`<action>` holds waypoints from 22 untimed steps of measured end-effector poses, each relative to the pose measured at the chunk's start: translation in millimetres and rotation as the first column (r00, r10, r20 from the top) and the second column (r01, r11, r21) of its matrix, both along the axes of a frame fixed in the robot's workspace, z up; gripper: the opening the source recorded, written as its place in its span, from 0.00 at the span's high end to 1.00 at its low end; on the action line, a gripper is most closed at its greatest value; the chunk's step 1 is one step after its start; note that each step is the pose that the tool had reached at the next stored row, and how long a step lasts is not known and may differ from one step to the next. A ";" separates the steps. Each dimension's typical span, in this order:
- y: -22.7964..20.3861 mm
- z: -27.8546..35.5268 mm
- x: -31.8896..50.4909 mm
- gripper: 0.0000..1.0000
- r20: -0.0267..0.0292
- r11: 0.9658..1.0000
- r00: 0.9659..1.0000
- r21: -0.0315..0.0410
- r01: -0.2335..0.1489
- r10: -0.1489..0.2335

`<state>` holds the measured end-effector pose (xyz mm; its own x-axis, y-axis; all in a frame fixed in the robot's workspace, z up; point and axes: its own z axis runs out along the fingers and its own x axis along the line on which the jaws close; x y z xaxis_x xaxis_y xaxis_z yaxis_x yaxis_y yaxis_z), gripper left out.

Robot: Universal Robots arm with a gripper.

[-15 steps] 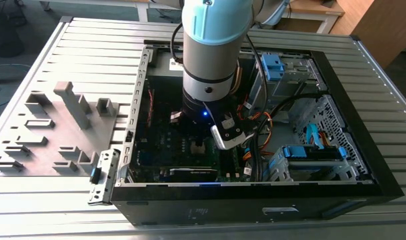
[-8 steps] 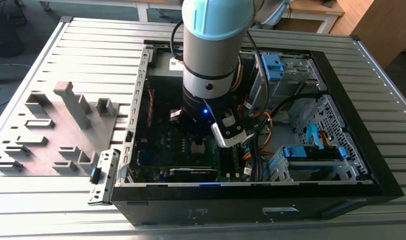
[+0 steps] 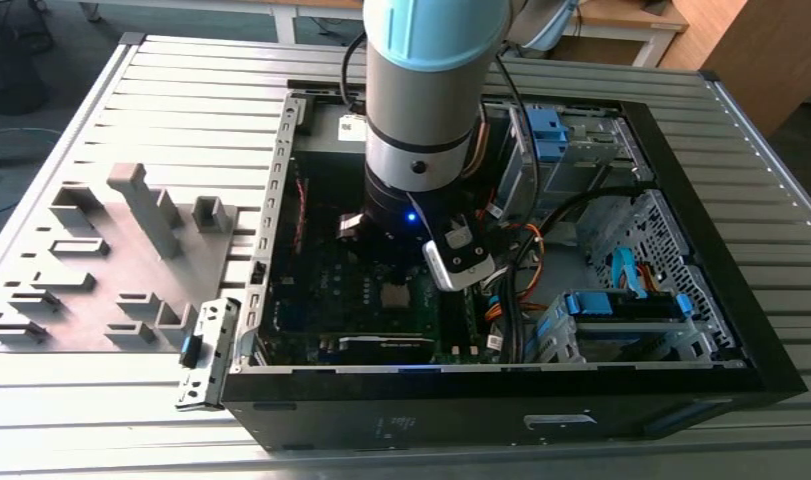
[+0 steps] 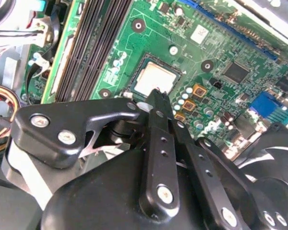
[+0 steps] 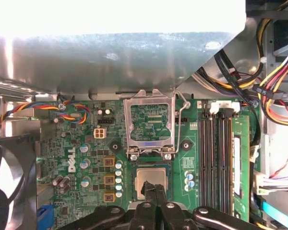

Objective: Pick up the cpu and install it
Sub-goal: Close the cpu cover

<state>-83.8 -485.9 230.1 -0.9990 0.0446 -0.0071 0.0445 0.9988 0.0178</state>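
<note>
– Silver-grey flat square cpu [image 5: 151, 175] sits flat in its socket on the green motherboard [image 5: 48, 158], inside the open black computer case [image 3: 445, 405]. Confirm?
– Confirmed, both wrist views. Silver metal socket frame [image 5: 150, 122] stands open, upright, just beside it.
– Pincer?
– Black two-finger gripper [image 5: 154, 187] clenched, fingers [image 4: 156, 143] pressed together, nothing between them. Tips over one edge of the cpu; contact: cannot tell.
– Exterior view?
– Grey arm [image 3: 425, 100] with a light-blue cap reaches down into the case, over the board.
</note>
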 end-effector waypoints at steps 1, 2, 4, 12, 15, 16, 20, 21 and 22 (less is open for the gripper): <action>0.0 0.0 0.0 0.88 0.000 1.000 1.000 0.000 0.000 0.000; 0.0 -0.1 0.1 0.88 0.000 1.000 1.000 0.001 0.000 0.000; 0.0 -0.1 1.3 0.88 0.000 1.000 1.000 0.001 0.003 -0.003; 0.0 -0.1 7.9 0.88 0.000 1.000 1.000 0.001 0.028 -0.028; -0.1 -0.2 9.7 0.88 0.000 1.000 1.000 0.001 0.000 0.000; 0.0 -0.2 9.8 0.88 0.000 1.000 1.000 0.001 -0.012 0.012; 0.0 -0.2 10.0 0.88 0.000 0.998 0.998 0.001 -0.070 0.070; 0.0 -0.3 10.0 0.88 0.000 0.996 0.996 0.001 -0.086 0.086; 0.0 -0.5 10.0 0.88 0.000 0.995 0.995 0.001 -0.102 0.102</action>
